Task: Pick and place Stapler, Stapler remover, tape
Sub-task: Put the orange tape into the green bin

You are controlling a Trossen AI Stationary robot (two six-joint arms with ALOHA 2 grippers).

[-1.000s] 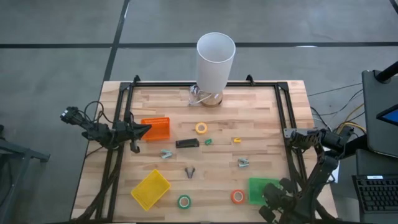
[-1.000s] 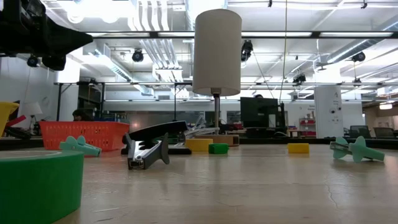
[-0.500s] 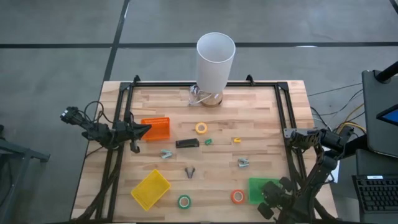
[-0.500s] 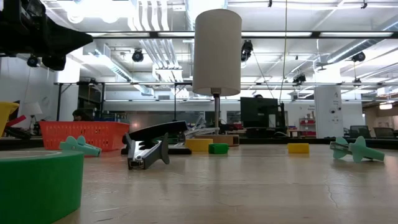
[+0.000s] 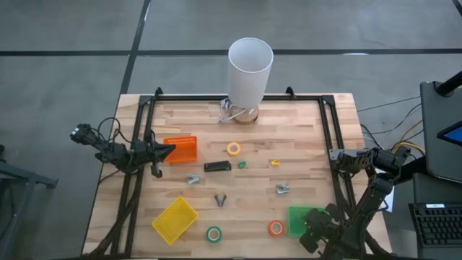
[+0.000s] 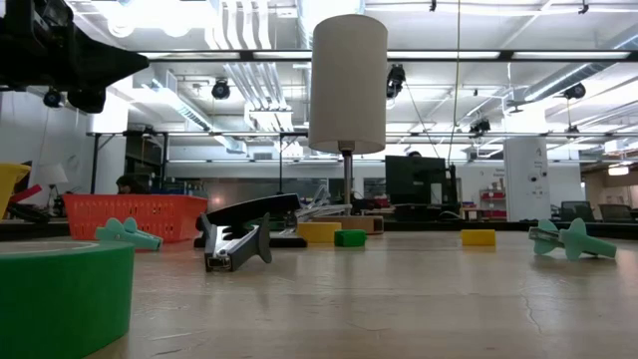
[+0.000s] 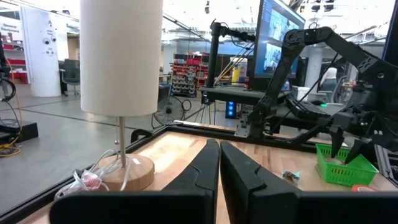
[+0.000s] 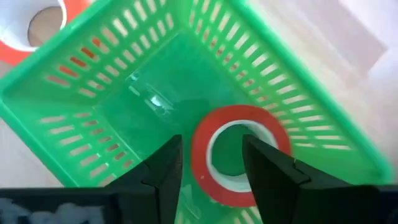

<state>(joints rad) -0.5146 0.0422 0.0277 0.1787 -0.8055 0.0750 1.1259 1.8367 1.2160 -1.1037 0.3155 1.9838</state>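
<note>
My right gripper (image 8: 211, 146) points down into the green tray (image 8: 93, 93) at the table's near right corner (image 5: 303, 219), fingers open. A red tape ring (image 8: 239, 155) lies in that tray under the fingers. An orange-red ring (image 5: 276, 228) and a green ring (image 5: 214, 234) lie flat near the front edge, and a yellow ring (image 5: 233, 149) lies mid-table. The black stapler (image 5: 216, 166) lies flat at the centre. Staple removers (image 5: 193, 178), (image 5: 282, 189), (image 5: 219, 200) lie around it. My left gripper (image 5: 170, 149) waits shut at the left side. My right gripper stands open over the red tape ring, one finger (image 8: 267, 168) in front of the ring's hole and rim. The ring lies flat on the tray's floor. I cannot tell whether a finger touches it.
An orange tray (image 5: 180, 149) stands at the left and a yellow tray (image 5: 175, 219) at the near left. A white lamp (image 5: 250, 68) with its cord stands at the far edge. Small green (image 5: 242, 164) and yellow (image 5: 275, 163) pieces lie mid-table. A black frame (image 5: 328, 130) borders the table.
My right gripper has opened over the green tray while staying in place. Nothing else on the table has moved.
</note>
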